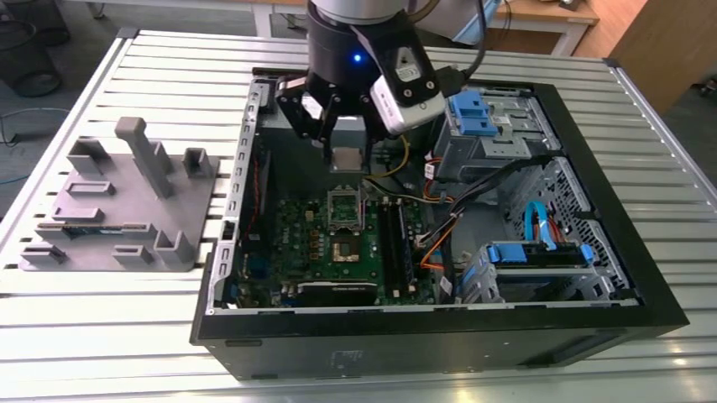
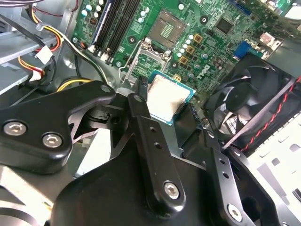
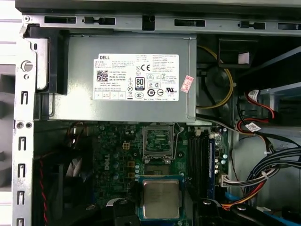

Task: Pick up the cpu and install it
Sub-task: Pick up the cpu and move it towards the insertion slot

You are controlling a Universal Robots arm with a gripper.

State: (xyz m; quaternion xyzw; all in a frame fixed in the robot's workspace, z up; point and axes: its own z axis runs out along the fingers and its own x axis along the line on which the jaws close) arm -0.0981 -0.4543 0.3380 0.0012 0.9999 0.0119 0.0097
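I see the arm (image 1: 356, 34) reaching straight down into the open computer case (image 1: 627, 290) that lies on its side on the slatted worktop (image 1: 90, 336), wrist vertical, hand (image 1: 345, 159) pointing down over the far end of the case in the exterior view

The hand is nipped in on the cpu (image 1: 346, 159), two black fingers (image 2: 143, 122) pressing its opposite edges, so only a narrow gap, the chip's own width, is between them

In the second wrist view the cpu (image 2: 167, 98) sits flat between the fingertips, silver metal top up, pale rim showing, tilted only by the camera angle as far as I can tell

In the first wrist view the cpu (image 3: 161, 198) hangs over the green motherboard (image 3: 117, 160), just short of the silver socket frame (image 3: 157, 142), which lies between the chip and the power supply (image 3: 131, 75); memory slots (image 3: 202, 160) run beside it

In the exterior view the chip is clear of the motherboard (image 1: 336, 252), held above it, not seated

The black fan (image 2: 249, 99) is close beside the hand

A grey fixture (image 1: 112, 210) stands on the worktop at the exterior view's left, well apart from the hand
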